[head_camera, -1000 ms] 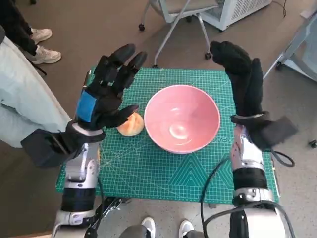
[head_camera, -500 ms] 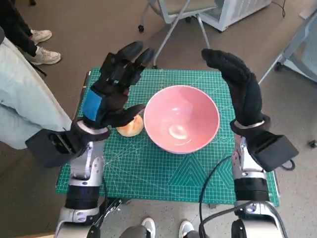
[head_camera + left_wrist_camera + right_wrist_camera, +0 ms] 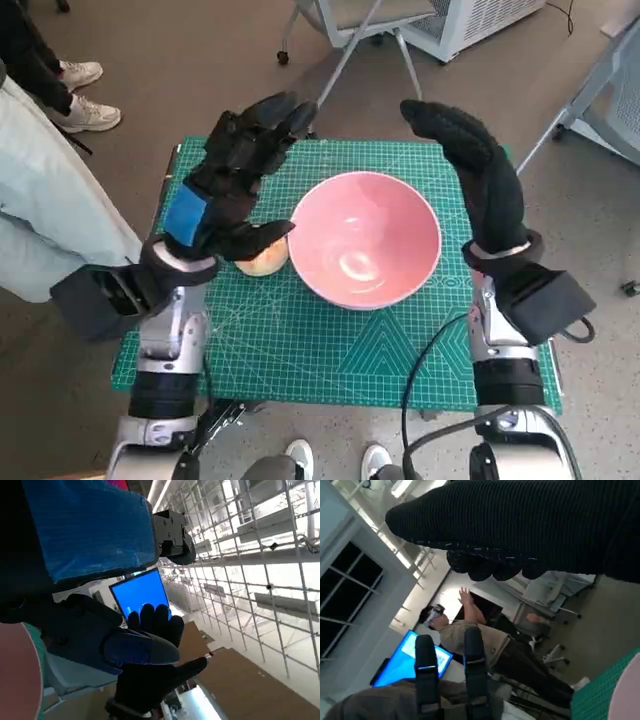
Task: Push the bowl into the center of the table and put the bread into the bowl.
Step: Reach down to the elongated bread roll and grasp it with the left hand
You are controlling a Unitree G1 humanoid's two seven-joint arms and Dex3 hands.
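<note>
- the pink bowl (image 3: 365,238) sits close to the middle of the green mat (image 3: 300,345) on the desk, so the push looks done or nearly so; it has not shifted over the last second.
- the bread (image 3: 262,256) lies on the mat just beside the bowl's left rim, partly hidden under the left hand's thumb.
- the left hand (image 3: 232,180) has stayed about where it was a second ago; it is released, fingers spread above the bread, grasping nothing.
- the right hand (image 3: 478,170) has swung inward and is beyond the far right rim of the bowl; it seems released too, though the glove hides the fingers.
- judgement: both hands are lifted off, so the bread still needs picking up and dropping in the bowl.
</note>
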